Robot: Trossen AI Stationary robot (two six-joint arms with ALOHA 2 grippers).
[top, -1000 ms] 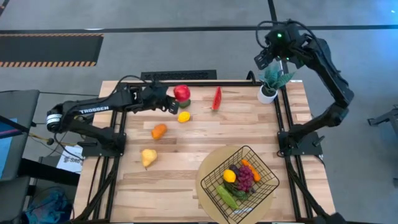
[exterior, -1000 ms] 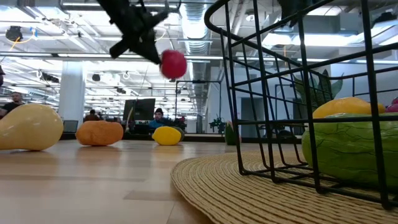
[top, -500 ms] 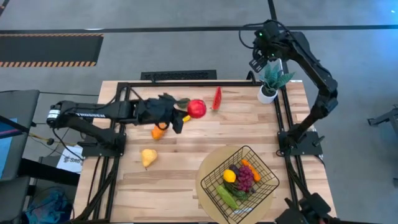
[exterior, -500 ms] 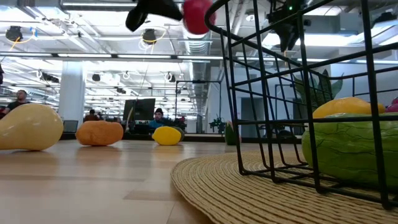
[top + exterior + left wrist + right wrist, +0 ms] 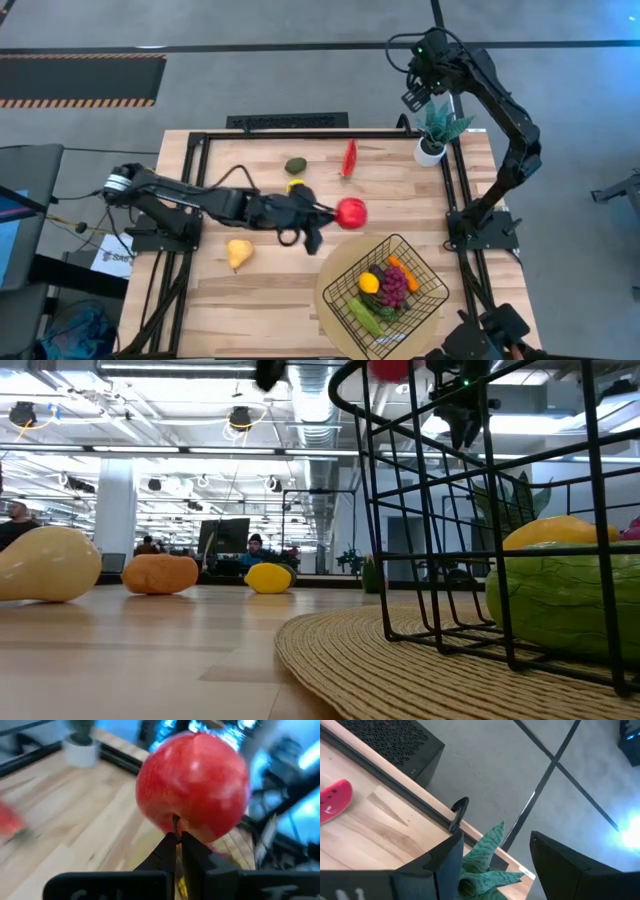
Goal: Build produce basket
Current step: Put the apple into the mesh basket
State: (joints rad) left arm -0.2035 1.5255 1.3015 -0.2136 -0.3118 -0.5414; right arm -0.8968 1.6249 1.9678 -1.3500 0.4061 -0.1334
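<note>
Our left hand (image 5: 333, 214) pinches the red apple (image 5: 351, 213) by its stem, fingers pressed together, above the wooden surface (image 5: 290, 290) just beside the black wire basket (image 5: 432, 297). The basket sits on a round woven mat (image 5: 330, 295), holding a lemon (image 5: 369, 283) and grapes (image 5: 394, 286). Our right hand (image 5: 418, 96) hangs spread above the potted plant (image 5: 434, 130).

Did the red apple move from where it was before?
Yes. In the high view the red apple, pinched in the left pincer, has gone from the table's far edge, past the watermelon slice, toward the basket.
</note>
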